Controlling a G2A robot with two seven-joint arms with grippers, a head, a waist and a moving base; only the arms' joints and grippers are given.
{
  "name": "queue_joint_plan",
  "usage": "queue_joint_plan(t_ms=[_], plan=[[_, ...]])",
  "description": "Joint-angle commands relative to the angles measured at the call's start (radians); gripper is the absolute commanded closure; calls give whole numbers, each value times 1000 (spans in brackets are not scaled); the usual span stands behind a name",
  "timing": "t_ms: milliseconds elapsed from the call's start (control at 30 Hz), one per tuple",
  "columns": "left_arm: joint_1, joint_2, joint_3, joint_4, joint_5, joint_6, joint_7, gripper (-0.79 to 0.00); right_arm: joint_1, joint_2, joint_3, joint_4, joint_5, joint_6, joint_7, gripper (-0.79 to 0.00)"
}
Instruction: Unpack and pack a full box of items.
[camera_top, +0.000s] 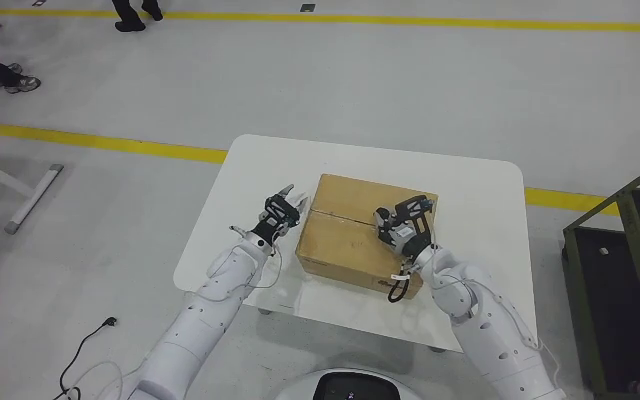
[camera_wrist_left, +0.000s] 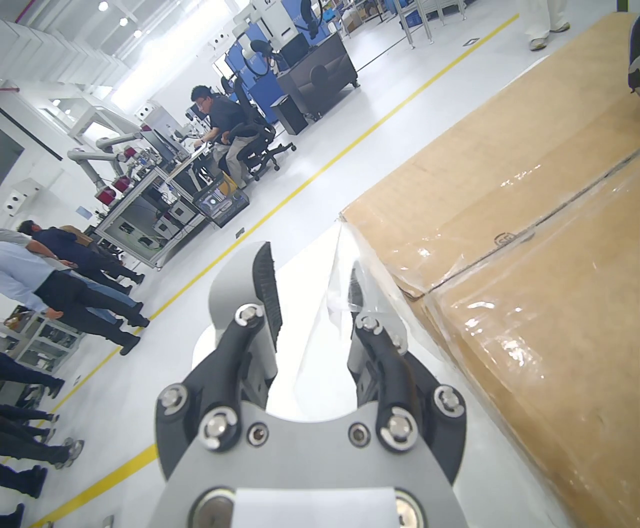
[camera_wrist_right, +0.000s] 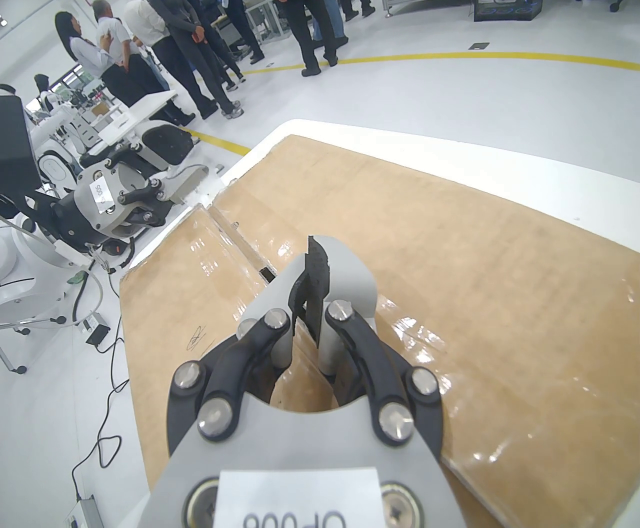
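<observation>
Box (camera_top: 350, 235): shut, taped, on counter (camera_top: 250, 180) | your left claw (camera_wrist_left: 308, 277): spread at box end, loose tape (camera_wrist_left: 340, 260) in its gap, probably peeling | your right claw (camera_wrist_right: 314, 272): clenched over the seam, likely steadying.

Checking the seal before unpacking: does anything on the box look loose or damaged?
Yes. A strip of clear packing tape has come unstuck at the seam end of the brown cardboard box and sticks out loose, crumpled, between the open jaws of the left gripper. Elsewhere the tape is wrinkled but lies flat.
</observation>
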Motion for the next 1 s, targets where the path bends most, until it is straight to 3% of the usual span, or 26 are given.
queue_joint_plan(t_ms=[0,367,433,533,633,700,733,967], plan=[[5,2,-6,-14,6,9,-3,-369,0,0,-1,1,0,0,0,0],[0,1,-24,-60,33,42,-20,-391,3,-2,-4,-6,-3,-5,2,0],[-5,0,-23,-63,45,40,-17,-446,4,-2,-3,-7,-4,-6,1,0],[-10,-1,-26,-71,49,40,-14,-443,4,-1,1,-9,-7,-8,3,0],[-14,-2,-24,-81,69,51,-9,-533,2,-1,6,-13,-7,-11,4,0],[-16,-3,-23,-84,76,53,-8,-496,-1,0,9,-19,-8,-12,6,0],[-18,-4,-23,-88,75,51,-8,-434,-2,1,11,-22,-8,-13,7,0],[-25,-10,-17,-110,76,22,0,-456,-17,7,46,-67,-7,-14,16,0]])
